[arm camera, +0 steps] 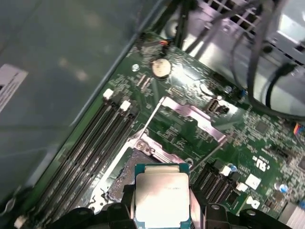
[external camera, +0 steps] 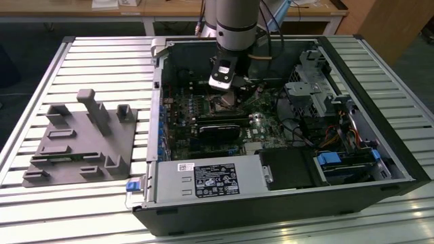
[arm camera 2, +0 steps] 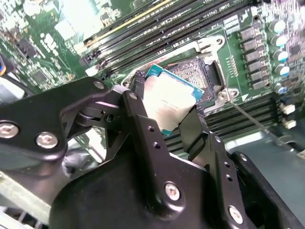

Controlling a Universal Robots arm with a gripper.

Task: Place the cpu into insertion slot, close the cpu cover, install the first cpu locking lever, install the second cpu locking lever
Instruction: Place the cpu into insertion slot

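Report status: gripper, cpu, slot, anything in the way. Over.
Gripper shut on cpu, close by slot. cpu not yet seated. Cover swung open; nothing seen blocking slot.

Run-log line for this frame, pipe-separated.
pincer: gripping cpu | position: over insertion slot, cpu not seated | cpu cover: open

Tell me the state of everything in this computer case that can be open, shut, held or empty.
gripper: shut on the cpu.
cpu: gripped, above the insertion slot, not seated.
insertion slot: uncovered, empty.
cpu cover: swung open.
computer case: lying flat, side open.
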